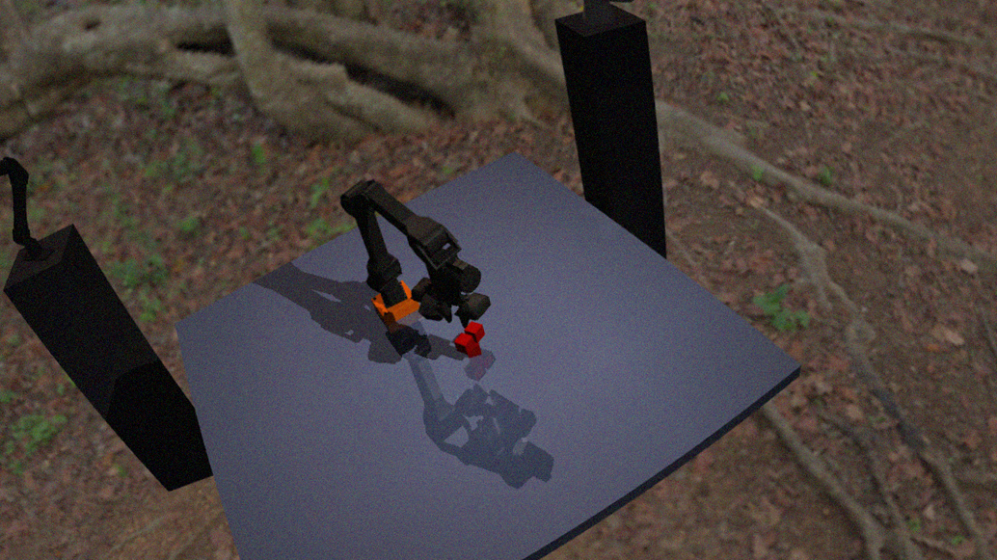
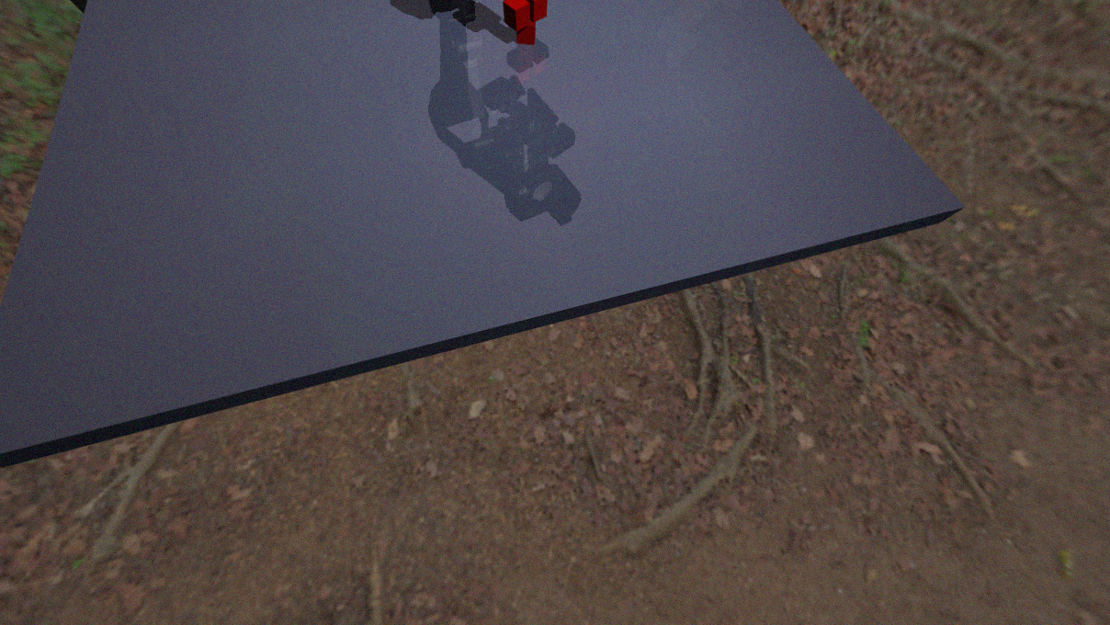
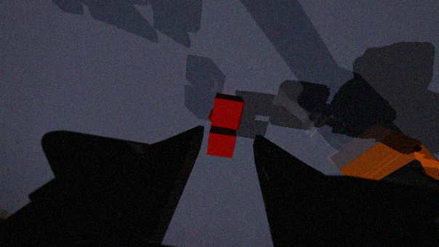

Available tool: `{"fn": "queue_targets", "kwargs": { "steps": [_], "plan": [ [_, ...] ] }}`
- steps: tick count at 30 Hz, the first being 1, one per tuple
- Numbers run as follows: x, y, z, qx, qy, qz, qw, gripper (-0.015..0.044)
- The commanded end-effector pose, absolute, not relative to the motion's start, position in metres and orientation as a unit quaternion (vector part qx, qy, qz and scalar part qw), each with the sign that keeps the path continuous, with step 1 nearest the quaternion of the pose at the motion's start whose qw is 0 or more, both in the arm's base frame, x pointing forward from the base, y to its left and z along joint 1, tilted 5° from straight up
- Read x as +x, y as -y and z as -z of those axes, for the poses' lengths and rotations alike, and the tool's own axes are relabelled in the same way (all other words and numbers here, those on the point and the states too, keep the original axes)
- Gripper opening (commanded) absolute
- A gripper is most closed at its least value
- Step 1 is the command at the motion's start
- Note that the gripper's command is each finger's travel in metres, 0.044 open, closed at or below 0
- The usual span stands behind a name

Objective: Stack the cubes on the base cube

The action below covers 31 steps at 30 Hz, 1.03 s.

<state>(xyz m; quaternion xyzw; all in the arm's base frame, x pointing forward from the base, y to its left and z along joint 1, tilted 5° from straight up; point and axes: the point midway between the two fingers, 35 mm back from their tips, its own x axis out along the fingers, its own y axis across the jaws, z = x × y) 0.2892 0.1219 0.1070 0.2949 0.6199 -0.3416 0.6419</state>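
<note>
A small red stack (image 1: 469,339) (image 2: 526,15) stands on the dark table (image 1: 580,401) (image 2: 232,232). Two red cubes (image 1: 473,330) (image 2: 515,10) sit on top of the red base cube (image 1: 470,349) (image 2: 526,35), set at a diagonal. In the wrist view the red cubes (image 3: 227,112) show ahead of the fingertips, with a dark gap across them. My gripper (image 1: 458,312) (image 3: 229,135) is open and empty. It hangs just above and behind the stack, clear of it. In the exterior view the gripper is cut off at the top edge.
The arm's orange base block (image 1: 398,308) (image 3: 378,161) stands close behind the stack. Two tall black pillars carrying other robot arms stand at the table's left edge (image 1: 95,349) and far right corner (image 1: 610,119). Forest ground lies around the table.
</note>
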Motion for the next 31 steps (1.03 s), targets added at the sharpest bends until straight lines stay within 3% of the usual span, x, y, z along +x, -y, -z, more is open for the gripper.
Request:
{"fn": "queue_targets", "kwargs": {
  "steps": [1, 8, 16, 25, 31],
  "plan": [
    [0.29, -0.123, -0.111, 0.298, -0.618, 0.342, 0.642, 0.0231],
    [0.289, -0.123, -0.117, 0.295, -0.62, 0.342, 0.642, 0.04],
    [0.287, -0.124, -0.116, 0.292, -0.622, 0.343, 0.64, 0.04],
    [0.218, -0.239, -0.113, 0.295, -0.626, 0.34, 0.636, 0.04],
    [0.211, -0.247, -0.112, 0.295, -0.627, 0.34, 0.636, 0.04]
  ]
}}
